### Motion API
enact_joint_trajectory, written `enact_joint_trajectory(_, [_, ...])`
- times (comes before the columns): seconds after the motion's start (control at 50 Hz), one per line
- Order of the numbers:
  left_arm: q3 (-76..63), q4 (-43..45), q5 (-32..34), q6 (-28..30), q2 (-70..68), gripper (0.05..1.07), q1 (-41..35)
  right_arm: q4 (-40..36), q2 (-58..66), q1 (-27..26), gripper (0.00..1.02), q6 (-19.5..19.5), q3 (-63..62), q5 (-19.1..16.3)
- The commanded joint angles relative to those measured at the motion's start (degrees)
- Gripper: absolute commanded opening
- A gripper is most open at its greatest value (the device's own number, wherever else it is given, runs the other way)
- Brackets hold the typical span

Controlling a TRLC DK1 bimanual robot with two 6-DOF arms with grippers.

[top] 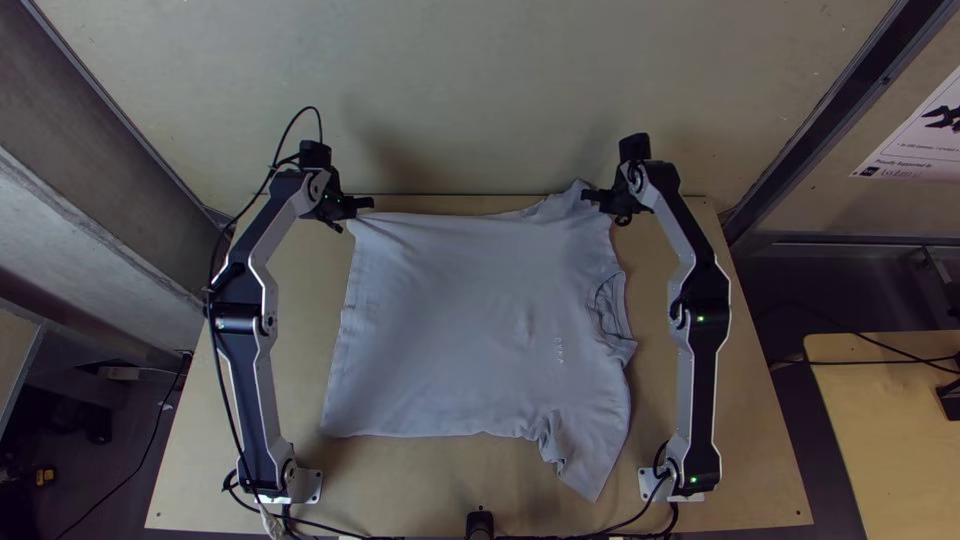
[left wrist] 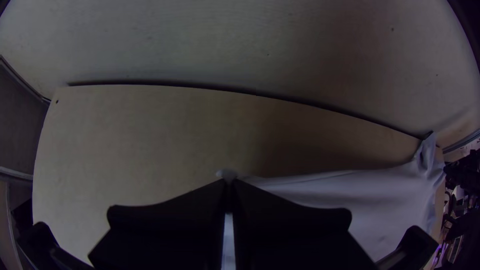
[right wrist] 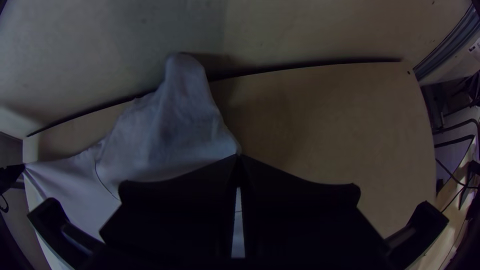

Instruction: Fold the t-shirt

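T-shirt (top: 450, 320) lies long-axis crosswise, collar (top: 600, 306) rightward, pinched by left claw (top: 346, 214) and right claw (top: 610, 207)

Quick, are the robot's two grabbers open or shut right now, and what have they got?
Left gripper: closed, holding the t-shirt by a hem corner.
Right gripper: closed, holding the shirt's far sleeve.

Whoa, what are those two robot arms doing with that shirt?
They are working on folding a grey t-shirt on a wooden table. The left gripper is pinching a bottom corner of it, and the right gripper is pinching it near the sleeve on the same side. Right now the shirt is mostly spread out, with some wrinkles by the other sleeve, and it isn't folded yet. Maybe they will bring that held side over next.
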Motion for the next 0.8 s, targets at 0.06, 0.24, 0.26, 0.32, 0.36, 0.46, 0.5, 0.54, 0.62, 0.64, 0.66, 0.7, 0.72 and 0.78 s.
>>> enact_joint_trajectory(0.06, [-5.74,-0.14,-0.12,1.06,-6.30,0.08,1.26,-5.59,-4.93,0.01,0.02,-1.95,-2.10,0.70])
enact_joint_trajectory(0.24, [-11.72,1.00,0.67,1.06,-11.66,0.08,1.34,-7.61,-9.94,0.62,0.02,-2.66,-7.37,0.70])
enact_joint_trajectory(0.26, [-12.60,1.27,0.67,0.97,-12.36,0.08,1.34,-7.70,-10.64,0.71,0.03,-2.66,-8.25,0.70])
enact_joint_trajectory(0.32, [-14.97,1.97,0.75,1.32,-14.12,0.08,1.26,-8.05,-12.66,1.15,0.02,-2.66,-11.15,0.70])
enact_joint_trajectory(0.36, [-16.55,2.24,0.84,1.50,-15.26,0.08,1.17,-8.05,-14.24,1.32,0.02,-2.74,-13.43,0.79])
enact_joint_trajectory(0.46, [-20.86,3.47,0.93,1.59,-17.99,0.08,1.17,-8.05,-18.02,1.76,0.02,-2.66,-18.97,0.79])
enact_joint_trajectory(0.5, [-22.70,3.82,0.93,1.59,-19.22,0.08,1.17,-7.96,-19.52,1.94,0.02,-2.66,-21.08,0.79])
enact_joint_trajectory(0.54, [-24.55,4.26,1.02,1.59,-20.45,0.08,1.17,-7.70,-21.19,2.03,0.02,-2.66,-23.45,0.88])
enact_joint_trajectory(0.62, [-28.86,5.93,1.02,1.59,-23.35,0.08,0.90,-7.08,-24.17,2.38,0.02,-2.66,-28.11,0.97])
enact_joint_trajectory(0.64, [-30.00,6.28,1.02,1.59,-24.05,0.08,0.82,-6.91,-25.05,2.47,0.02,-2.66,-29.26,0.97])
enact_joint_trajectory(0.66, [-31.05,6.54,1.02,1.59,-24.76,0.08,0.73,-6.64,-25.76,2.56,0.02,-2.66,-30.40,0.97])
enact_joint_trajectory(0.7, [-32.90,7.07,1.02,1.59,-26.07,0.08,0.55,-6.29,-27.34,2.73,0.02,-2.66,-32.60,1.05])
enact_joint_trajectory(0.72, [-33.87,7.33,1.02,1.59,-26.78,0.08,0.55,-5.85,-28.22,2.82,0.03,-2.66,-33.65,1.14])
enact_joint_trajectory(0.78, [-36.77,8.12,1.02,1.50,-28.80,0.08,0.38,-5.06,-30.50,3.08,0.03,-2.66,-36.81,1.14])
